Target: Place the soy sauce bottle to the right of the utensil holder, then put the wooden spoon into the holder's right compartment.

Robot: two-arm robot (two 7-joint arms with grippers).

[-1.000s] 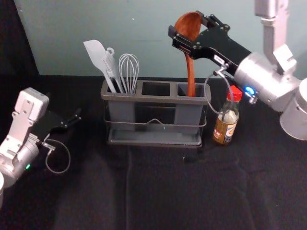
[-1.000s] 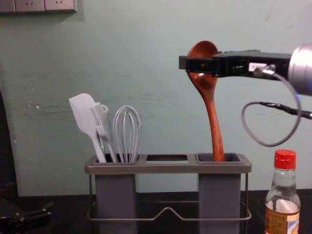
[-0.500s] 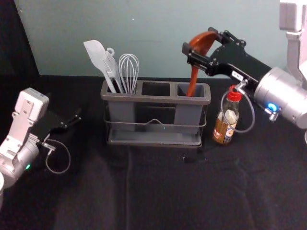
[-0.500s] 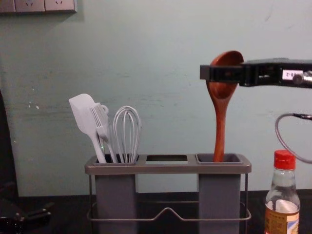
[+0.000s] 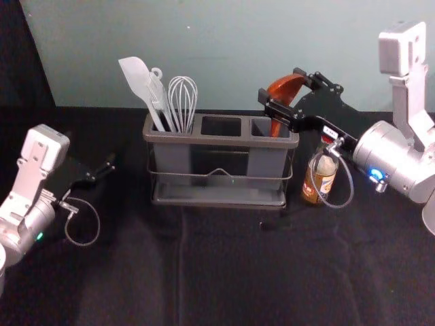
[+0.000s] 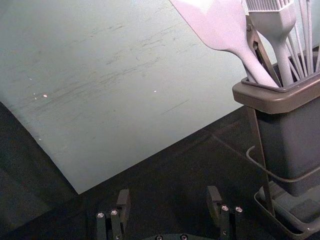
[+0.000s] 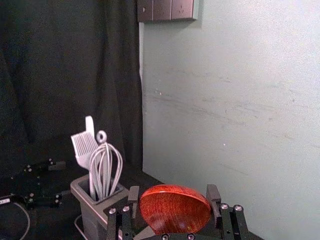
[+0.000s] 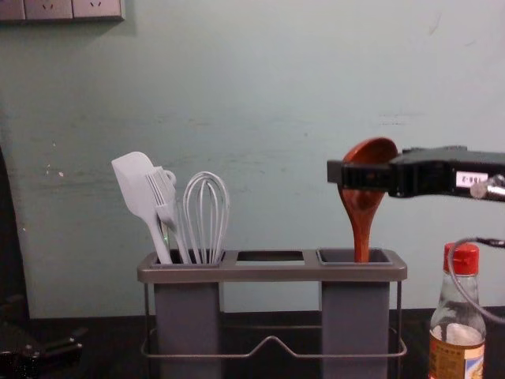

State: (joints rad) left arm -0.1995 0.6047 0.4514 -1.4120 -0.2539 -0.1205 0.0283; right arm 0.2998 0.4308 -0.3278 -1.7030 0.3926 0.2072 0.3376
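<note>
Wooden spoon [image 8: 362,221] has its handle inside the right compartment [image 8: 355,316], bowl clasped by the right end effector [image 7: 173,196], likely for guided lowering. Soy sauce bottle [image 8: 455,325] stands right of the utensil holder [image 8: 272,272]. Left end effector [image 6: 168,195]: spread, parked left.

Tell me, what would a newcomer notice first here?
The reddish wooden spoon stands out most, held at its bowl by the right end effector, its handle dipping into the right compartment of the holder. Next come the pale kitchen tools fanning up from the left compartment, and the red-capped bottle standing to the holder's right.
</note>
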